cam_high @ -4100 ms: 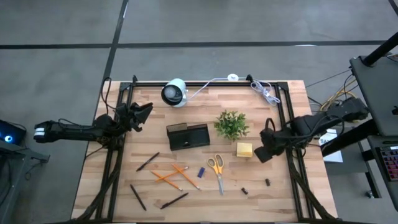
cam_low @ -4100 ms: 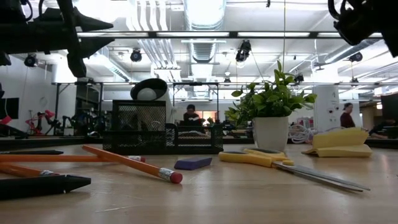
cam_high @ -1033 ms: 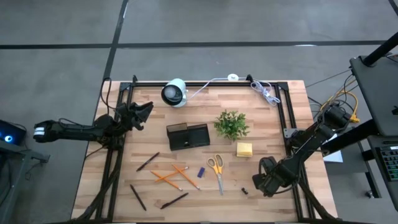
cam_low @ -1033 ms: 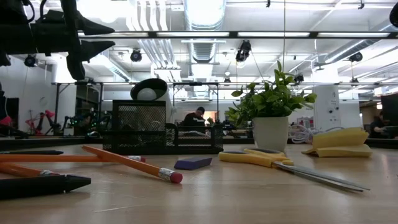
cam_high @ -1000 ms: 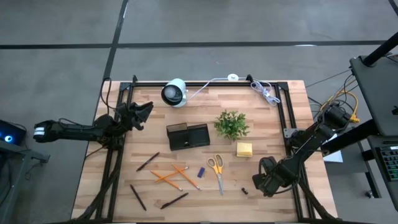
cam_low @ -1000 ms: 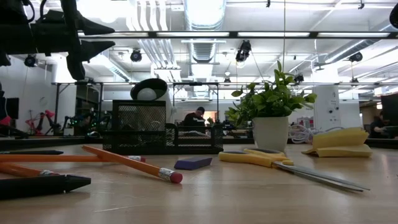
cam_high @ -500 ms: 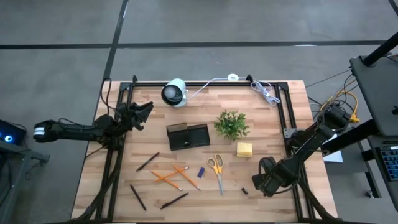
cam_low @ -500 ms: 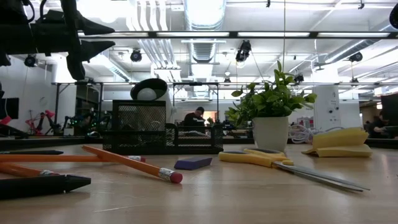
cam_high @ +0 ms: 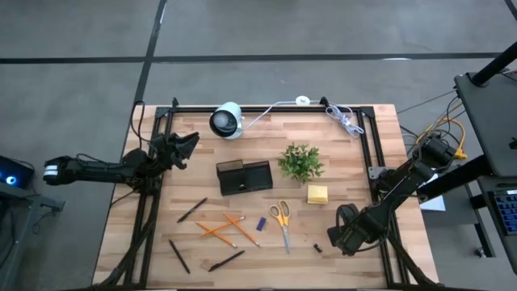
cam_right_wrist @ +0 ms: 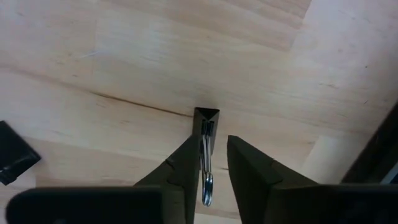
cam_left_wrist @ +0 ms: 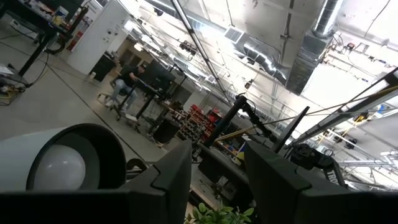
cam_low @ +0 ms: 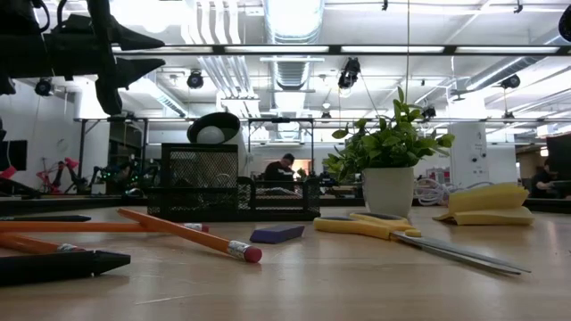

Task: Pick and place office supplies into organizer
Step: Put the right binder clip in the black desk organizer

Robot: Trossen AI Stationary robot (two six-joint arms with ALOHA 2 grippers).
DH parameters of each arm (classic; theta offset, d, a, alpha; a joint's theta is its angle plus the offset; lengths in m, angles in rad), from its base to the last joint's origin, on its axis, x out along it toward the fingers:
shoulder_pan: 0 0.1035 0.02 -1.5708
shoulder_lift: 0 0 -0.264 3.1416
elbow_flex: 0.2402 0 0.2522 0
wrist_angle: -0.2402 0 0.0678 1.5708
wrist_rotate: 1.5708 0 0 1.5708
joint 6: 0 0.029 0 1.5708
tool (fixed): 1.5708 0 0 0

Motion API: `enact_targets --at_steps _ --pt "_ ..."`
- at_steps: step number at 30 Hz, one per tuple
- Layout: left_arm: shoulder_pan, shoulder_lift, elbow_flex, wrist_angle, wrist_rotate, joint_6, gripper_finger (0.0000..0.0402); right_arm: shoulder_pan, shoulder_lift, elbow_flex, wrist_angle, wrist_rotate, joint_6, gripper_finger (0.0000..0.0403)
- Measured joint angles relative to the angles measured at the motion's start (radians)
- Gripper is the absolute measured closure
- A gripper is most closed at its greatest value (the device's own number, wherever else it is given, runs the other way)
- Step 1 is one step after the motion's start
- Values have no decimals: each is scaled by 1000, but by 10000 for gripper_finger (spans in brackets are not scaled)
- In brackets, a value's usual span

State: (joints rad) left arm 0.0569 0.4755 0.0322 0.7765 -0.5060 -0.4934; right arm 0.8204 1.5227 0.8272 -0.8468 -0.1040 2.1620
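My right gripper [cam_high: 335, 236] points down at the table's near right, over a small dark clip [cam_right_wrist: 206, 118] with silver wire handles. Its fingers stand narrowly apart on either side of the clip. A second dark clip [cam_high: 318, 248] lies just to the left. The black organizer [cam_high: 244, 176] stands mid-table. Orange pencils [cam_high: 226, 228], black pens [cam_high: 191, 210], yellow-handled scissors [cam_high: 282, 220], a blue piece [cam_high: 261, 223] and a yellow sticky-note pad [cam_high: 317, 194] lie flat on the wood. My left gripper [cam_high: 190, 144] waits open, raised at the far left. My right gripper comes at the clip from above, its fingers pointing down astride the clip's wire handles [cam_right_wrist: 206, 163]. One finger [cam_right_wrist: 189, 165] lies right beside the handles and a thin gap shows at the other. Whether either finger touches the clip, I cannot tell. The clip rests on the table.
A green potted plant [cam_high: 300, 162] stands right of the organizer. A white round camera-like device [cam_high: 227, 120] and a coiled white cable [cam_high: 343, 120] sit at the far edge. A black frame rail [cam_high: 380, 202] runs along the right edge, close to my right arm.
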Motion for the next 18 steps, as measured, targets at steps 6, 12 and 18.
enact_targets --at_steps 6,12,18 --pt "0 0 0 0 0 0 269 0 0 0 2 0 -8 366" --pt "0 0 0 0 0 0 269 0 0 0 6 0 -19 392" --pt "0 0 0 0 0 0 269 0 0 0 13 0 -23 394"
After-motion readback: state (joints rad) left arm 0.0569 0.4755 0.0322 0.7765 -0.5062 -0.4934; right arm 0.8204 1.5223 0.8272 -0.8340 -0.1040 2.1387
